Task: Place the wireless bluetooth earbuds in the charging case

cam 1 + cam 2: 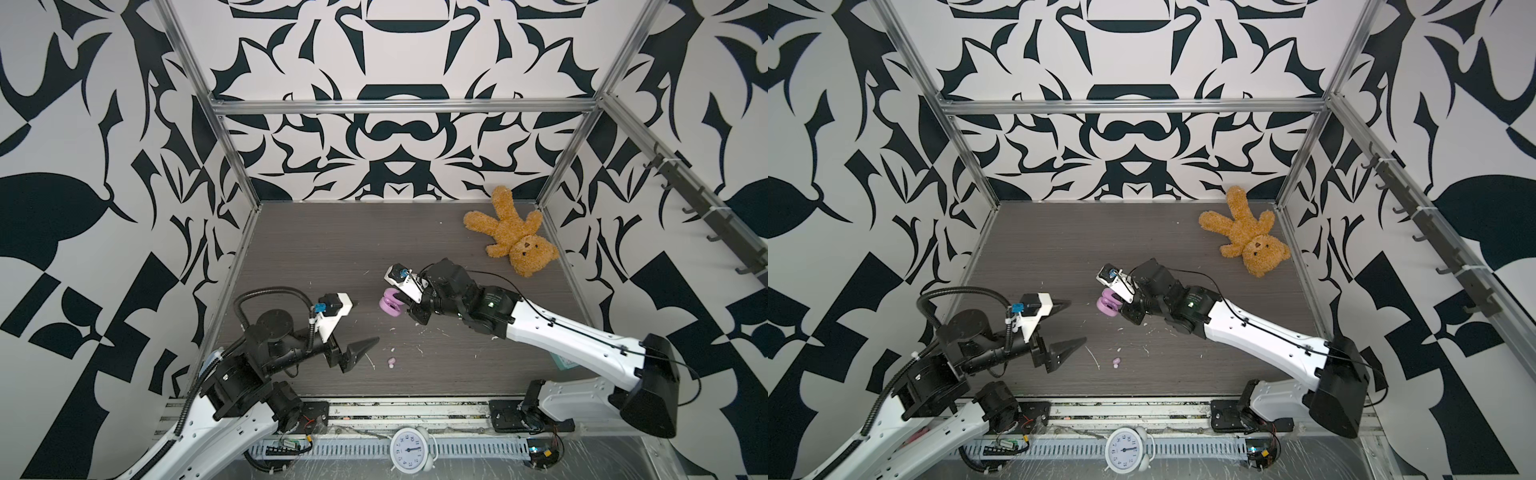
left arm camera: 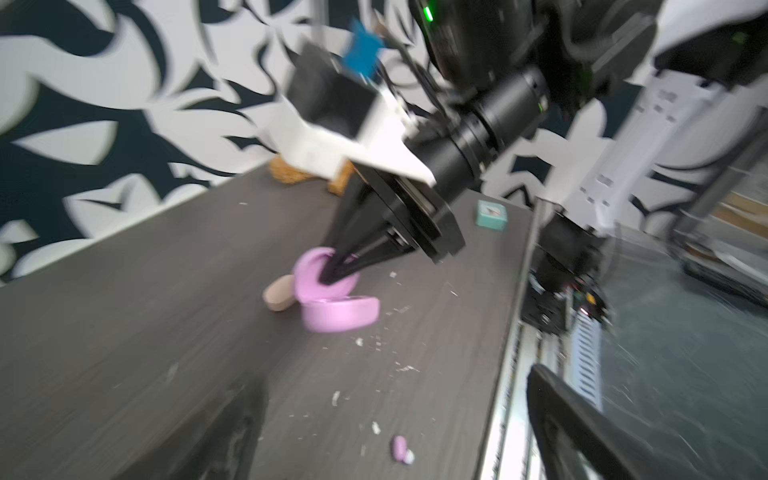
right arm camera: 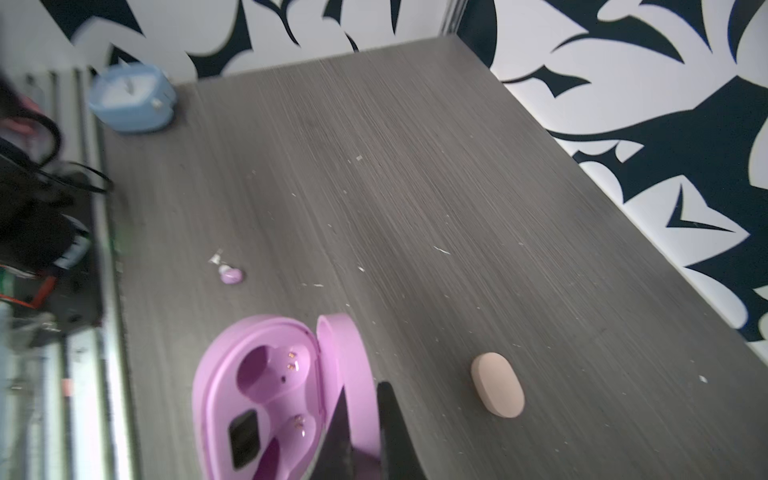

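The grey wood-grain table (image 1: 332, 249) fills the floor of the patterned enclosure, and both arms reach onto it from the near edge. The right arm (image 1: 561, 332) stretches towards the middle, while the left arm (image 1: 232, 415) stops short on its own side. A brown teddy bear (image 1: 513, 232) lies sprawled in the far right corner. A white alarm clock (image 1: 409, 451) sits on the near rail, and a small blue clock (image 3: 131, 104) stands at the table's near right edge. The lilac charging case (image 3: 257, 395) hangs open in the air near the table's centre. Its base is clear of the surface and its lid (image 2: 316, 270) is raised. The two wells face up and show their gold contacts. The right gripper (image 2: 330, 276) is closed tight on that lid, with one finger inside it and one outside. The left gripper (image 1: 361, 324) holds nothing. Its jaws are spread wide, and it hangs above the table well to the left of the case. A peach oval piece (image 3: 497, 384) lies just beyond the case, apart from it. One lilac earbud (image 1: 391, 363) with a pale tip lies on the bare table nearer the front edge, between the two grippers and touching neither. White flecks (image 2: 376, 428) are scattered around it.
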Robot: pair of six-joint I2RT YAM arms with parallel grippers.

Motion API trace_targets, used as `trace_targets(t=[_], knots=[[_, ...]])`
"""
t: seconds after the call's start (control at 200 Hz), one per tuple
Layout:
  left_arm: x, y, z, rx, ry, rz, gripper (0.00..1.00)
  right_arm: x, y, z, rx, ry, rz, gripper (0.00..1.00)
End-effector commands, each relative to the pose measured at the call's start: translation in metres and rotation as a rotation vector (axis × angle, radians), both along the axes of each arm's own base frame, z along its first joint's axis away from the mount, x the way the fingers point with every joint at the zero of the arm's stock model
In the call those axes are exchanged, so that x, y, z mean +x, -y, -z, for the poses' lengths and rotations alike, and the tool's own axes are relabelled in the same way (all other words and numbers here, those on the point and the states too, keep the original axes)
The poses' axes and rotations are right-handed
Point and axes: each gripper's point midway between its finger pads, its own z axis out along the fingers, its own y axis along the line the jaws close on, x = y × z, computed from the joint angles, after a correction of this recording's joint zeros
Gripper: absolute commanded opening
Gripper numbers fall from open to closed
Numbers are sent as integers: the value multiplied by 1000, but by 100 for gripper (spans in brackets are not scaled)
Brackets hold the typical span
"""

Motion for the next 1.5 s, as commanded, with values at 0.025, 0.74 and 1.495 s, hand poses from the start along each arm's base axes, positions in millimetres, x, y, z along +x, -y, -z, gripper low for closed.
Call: trace_targets(t=[0.025, 0.74, 1.495], knots=[[38, -62, -7, -96, 10, -425, 99, 32, -17, -14, -36, 122, -30, 0], [65, -131, 15, -15, 66, -847, 99, 124, -62, 100, -410, 160, -272, 0], [75, -121, 24, 31, 77, -835, 99, 152, -56, 142, -520, 155, -268, 0]])
